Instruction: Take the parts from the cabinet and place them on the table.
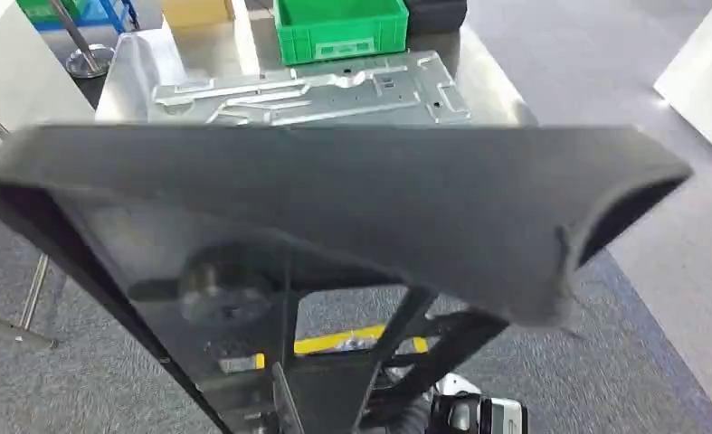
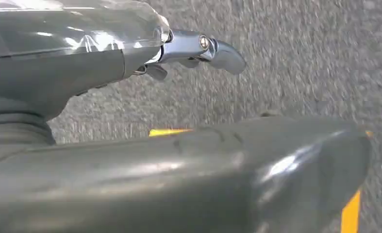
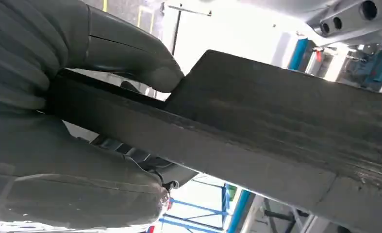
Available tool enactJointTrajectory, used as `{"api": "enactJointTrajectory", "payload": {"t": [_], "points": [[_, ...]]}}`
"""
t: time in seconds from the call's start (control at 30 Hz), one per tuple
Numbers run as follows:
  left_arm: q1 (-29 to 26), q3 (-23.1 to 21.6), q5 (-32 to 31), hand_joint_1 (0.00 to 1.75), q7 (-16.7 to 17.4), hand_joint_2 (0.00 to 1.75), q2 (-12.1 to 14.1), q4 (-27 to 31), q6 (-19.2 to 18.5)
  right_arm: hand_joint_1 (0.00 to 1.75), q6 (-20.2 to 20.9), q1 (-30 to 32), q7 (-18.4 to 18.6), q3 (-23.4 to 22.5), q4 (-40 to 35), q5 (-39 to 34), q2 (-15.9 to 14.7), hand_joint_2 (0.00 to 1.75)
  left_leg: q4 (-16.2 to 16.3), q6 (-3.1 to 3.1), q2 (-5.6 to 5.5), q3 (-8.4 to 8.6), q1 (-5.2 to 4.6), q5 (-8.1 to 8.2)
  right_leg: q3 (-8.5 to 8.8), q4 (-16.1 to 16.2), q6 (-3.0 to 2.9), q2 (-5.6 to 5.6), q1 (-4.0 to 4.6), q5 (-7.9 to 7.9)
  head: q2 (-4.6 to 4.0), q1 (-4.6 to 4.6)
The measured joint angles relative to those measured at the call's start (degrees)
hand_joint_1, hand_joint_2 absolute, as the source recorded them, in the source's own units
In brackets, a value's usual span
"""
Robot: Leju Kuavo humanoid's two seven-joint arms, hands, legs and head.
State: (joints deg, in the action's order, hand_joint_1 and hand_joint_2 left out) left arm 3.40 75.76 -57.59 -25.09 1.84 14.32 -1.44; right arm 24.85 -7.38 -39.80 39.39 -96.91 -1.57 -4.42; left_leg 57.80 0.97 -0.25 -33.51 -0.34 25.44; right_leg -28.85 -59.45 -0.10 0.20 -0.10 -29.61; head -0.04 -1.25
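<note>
Black moulded panel (image 1: 352,208) is hanging across my head view right now, raised in front of the robot and just short of the steel worktop (image 1: 492,81), where a stamped metal plate (image 1: 316,90) and a green crate (image 1: 341,27) are already sitting. I'm reading the panel as a wide, thin, stiff shell with rolled edges and open ribbing underneath, probably light for its size but awkward to swing. Its surface is looking smooth, so I'm judging it could slide in a loose grip. My right robot hand (image 3: 82,92) is clamping one flat edge, thumb pressing on top and the rest wrapping below; that flat flange seems the sensible place to hold. My left robot hand (image 2: 189,51) is showing beside the panel's rounded edge with the fingers away from it, and it is not gripping at all
</note>
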Motion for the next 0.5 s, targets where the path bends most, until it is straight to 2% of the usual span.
{"api": "enactJointTrajectory", "payload": {"t": [0.03, 0.07, 0.1, 0.17, 0.2, 0.23, 0.27, 0.33, 0.37, 0.4, 0.43, 0.5], "points": [[0.03, 0.02, 0.00, 0.00, 0.00, 0.00, -0.02, 0.00, 0.00, 1.66, 0.00, 0.02, 0.02, -0.04, -0.02, -0.02, 0.00, 1.75, -0.73, 0.19, 0.00, 1.25, 0.41, -0.21, -0.12, -0.78, 0.26, -0.05, -0.01, -0.49, 0.00, -0.09], [0.18, 0.02, 0.00, 0.00, 0.00, 0.00, -0.02, 0.00, 0.00, 1.66, 0.02, -0.15, 0.00, -0.07, -0.09, -0.04, 0.00, 1.75, -0.87, 0.43, 0.01, 1.79, 0.43, -0.14, -1.14, -3.16, 0.52, 0.00, -0.05, -1.13, 0.00, 0.13], [0.32, 0.02, 0.02, 0.00, 0.00, 0.00, -0.02, 0.00, 0.00, 1.66, 0.09, -0.22, 0.00, -0.11, -0.09, -0.04, 0.00, 1.75, -0.90, 0.72, -0.01, 1.91, 0.45, 0.07, -3.31, -6.68, 0.74, 0.04, -0.12, -2.53, 0.00, 0.09], [0.30, 0.02, 0.13, 0.00, 0.24, 0.00, -0.09, 0.00, 0.11, 1.66, 0.11, 0.12, 0.00, -0.13, -0.04, -0.04, -0.02, 1.75, -0.89, 0.77, -0.04, 2.21, 0.45, 0.65, -8.80, -14.35, 1.10, 0.02, -0.41, -6.18, 0.00, 0.11], [0.18, 0.04, 0.20, 0.00, 0.39, 0.00, -0.11, 0.00, 0.15, 1.66, 0.11, 0.21, 0.00, -0.15, -0.04, -0.07, -0.02, 1.75, -0.84, 0.68, -0.07, 2.47, 0.47, 0.95, -10.74, -16.25, 1.29, 0.00, -0.53, -6.70, 0.00, 0.15], [0.08, 0.07, 0.35, 0.00, 0.48, 0.00, -0.13, 0.00, 0.35, 1.66, 0.11, 0.26, 0.02, -0.20, -0.04, -0.07, -0.02, 1.75, -0.84, 0.56, -0.09, 2.88, 0.50, 1.33, -11.52, -15.86, 1.45, -0.02, -0.70, -5.60, 0.00, 0.13], [0.05, 0.15, 0.52, 0.00, 0.72, 0.00, -0.22, 0.00, 0.61, 1.66, 0.13, 0.33, 0.02, -0.24, -0.02, -0.11, -0.02, 1.75, -0.83, 0.40, -0.14, 3.53, 0.56, 1.80, -11.03, -13.09, 1.55, -0.06, -0.83, -2.97, 0.00, 0.13], [0.06, 0.30, 0.78, 0.00, 1.07, 0.00, -0.31, 0.00, 1.05, 1.66, 0.24, 0.35, 0.00, -0.44, 0.02, -0.24, -0.02, 1.75, -0.82, -0.14, -0.21, 5.21, 0.75, 3.00, -7.70, -3.35, 1.58, -0.13, -0.98, 4.27, 0.00, 0.15], [-0.04, 0.37, 1.05, 0.00, 1.27, 0.00, -0.31, 0.00, 1.20, 1.66, 0.35, 0.36, 0.02, -0.50, 0.11, -0.26, -0.04, 1.75, -0.76, -0.55, -0.22, 5.29, 0.68, 3.54, -7.00, -0.71, 1.40, -0.09, -0.92, 5.57, 0.00, 0.22], [0.17, 0.55, 1.16, 0.00, 1.38, 0.00, -0.31, 0.00, 1.27, 1.66, 0.44, 0.31, 0.00, -0.52, 0.24, -0.28, -0.04, 1.75, -0.44, -0.85, -0.36, 5.46, 0.57, 3.78, -7.20, -0.11, 0.99, -0.19, -0.47, 3.00, 0.00, 0.13], [0.20, 0.74, 1.14, 0.00, 1.57, 0.00, -0.33, 0.00, 1.36, 1.66, 0.46, 0.49, 0.00, -0.59, 0.26, -0.28, -0.02, 1.75, -0.61, -1.33, -0.27, 5.09, 0.54, 4.16, -7.12, -0.35, 0.53, -0.17, -0.52, 4.21, 0.00, 0.13], [0.10, 0.85, 1.05, 0.00, 1.99, 0.00, -0.46, 0.00, 1.35, 1.66, 0.63, 0.59, 0.00, -0.77, 0.26, -0.31, -0.02, 1.75, -0.35, -1.96, -0.18, 6.10, 0.51, 4.22, -6.69, -0.20, -0.33, 0.03, -0.49, 3.93, 0.00, 0.13]]}}
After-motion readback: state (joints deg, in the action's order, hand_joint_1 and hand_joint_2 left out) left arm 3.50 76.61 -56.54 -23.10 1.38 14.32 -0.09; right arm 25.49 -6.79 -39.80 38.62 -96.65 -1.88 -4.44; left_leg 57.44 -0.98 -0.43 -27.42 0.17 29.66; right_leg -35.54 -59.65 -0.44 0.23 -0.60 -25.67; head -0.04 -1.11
